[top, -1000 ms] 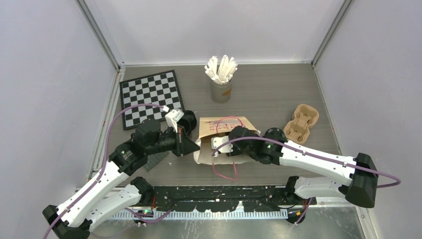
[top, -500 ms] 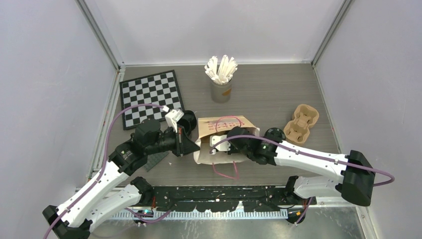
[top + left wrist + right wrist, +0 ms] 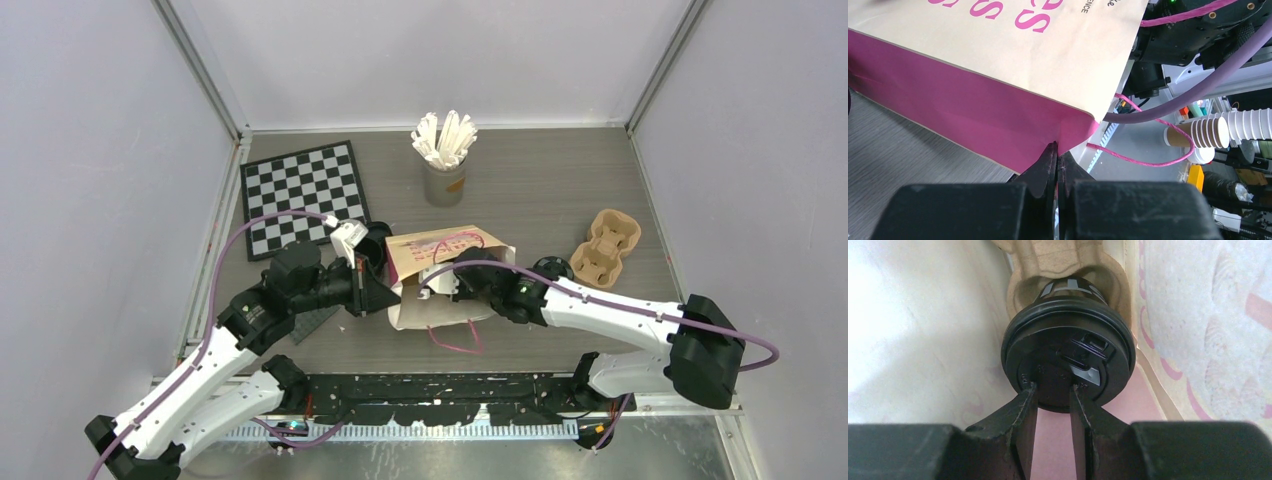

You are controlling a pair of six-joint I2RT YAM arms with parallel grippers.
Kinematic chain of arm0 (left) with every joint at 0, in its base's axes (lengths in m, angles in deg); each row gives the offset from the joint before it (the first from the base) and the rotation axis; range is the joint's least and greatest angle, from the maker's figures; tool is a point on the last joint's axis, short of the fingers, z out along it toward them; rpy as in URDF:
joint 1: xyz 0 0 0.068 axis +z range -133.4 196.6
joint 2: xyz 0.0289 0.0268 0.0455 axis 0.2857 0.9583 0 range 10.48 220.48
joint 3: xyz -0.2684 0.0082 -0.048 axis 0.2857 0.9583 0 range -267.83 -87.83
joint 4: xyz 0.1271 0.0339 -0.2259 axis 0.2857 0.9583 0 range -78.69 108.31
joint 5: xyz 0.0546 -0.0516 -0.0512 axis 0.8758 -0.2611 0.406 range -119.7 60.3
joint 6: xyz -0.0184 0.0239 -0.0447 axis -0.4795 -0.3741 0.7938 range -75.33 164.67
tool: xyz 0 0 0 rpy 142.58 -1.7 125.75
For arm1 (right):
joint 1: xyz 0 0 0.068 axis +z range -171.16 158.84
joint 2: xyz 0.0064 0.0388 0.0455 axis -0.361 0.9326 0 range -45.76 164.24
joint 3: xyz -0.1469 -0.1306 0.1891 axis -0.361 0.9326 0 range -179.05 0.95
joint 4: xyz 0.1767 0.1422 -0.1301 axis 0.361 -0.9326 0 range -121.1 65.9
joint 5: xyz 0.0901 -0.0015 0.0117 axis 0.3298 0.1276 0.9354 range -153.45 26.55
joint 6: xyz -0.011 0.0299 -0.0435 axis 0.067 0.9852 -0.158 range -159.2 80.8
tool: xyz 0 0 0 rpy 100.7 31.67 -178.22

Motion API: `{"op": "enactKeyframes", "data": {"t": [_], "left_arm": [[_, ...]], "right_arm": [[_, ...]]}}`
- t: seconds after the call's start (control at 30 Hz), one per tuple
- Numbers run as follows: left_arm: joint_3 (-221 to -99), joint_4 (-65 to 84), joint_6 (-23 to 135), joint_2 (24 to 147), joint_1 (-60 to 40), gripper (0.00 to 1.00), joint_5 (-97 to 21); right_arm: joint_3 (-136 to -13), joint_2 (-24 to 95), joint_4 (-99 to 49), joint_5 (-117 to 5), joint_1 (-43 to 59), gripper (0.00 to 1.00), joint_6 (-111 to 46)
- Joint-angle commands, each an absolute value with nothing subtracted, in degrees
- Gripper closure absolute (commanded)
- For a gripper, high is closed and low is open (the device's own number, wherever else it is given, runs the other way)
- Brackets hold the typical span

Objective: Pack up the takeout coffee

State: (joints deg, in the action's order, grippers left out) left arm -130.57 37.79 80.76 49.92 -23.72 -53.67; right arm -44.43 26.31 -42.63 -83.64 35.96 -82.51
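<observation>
My left claw (image 3: 1057, 150) is pressed together on a corner fold of the pink paper bag (image 3: 998, 110), steadying it on the bench (image 3: 893, 145). My right claw (image 3: 1052, 390) is deep inside that bag, its tips a narrow gap apart against the near rim of the coffee cup (image 3: 1068, 340). I cannot tell whether they bite the lid. The cup sits in a brown pulp carrier (image 3: 1020, 285) at the bag's far end. My worry is that if the tips do catch the rim, pulling back could drag the cup out or pop its lid. A slipped left pinch would let the bag shift.
</observation>
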Motion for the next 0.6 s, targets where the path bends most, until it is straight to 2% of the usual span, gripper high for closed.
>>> {"op": "enactKeyframes", "data": {"t": [0.0,0.27,0.57], "left_arm": [[-130.8,36.9,81.6,49.0,-23.6,1.0,-54.0],[-134.0,37.5,81.0,52.9,-23.6,1.0,-53.5],[-137.3,36.6,79.5,58.1,-23.6,1.0,-53.6]], "right_arm": [[-46.2,26.0,-41.2,-82.1,35.3,0.64,-82.2],[-54.2,18.4,-57.9,-75.8,35.7,0.52,-77.4],[-65.7,12.6,-76.4,-67.8,36.5,0.43,-62.1]]}}
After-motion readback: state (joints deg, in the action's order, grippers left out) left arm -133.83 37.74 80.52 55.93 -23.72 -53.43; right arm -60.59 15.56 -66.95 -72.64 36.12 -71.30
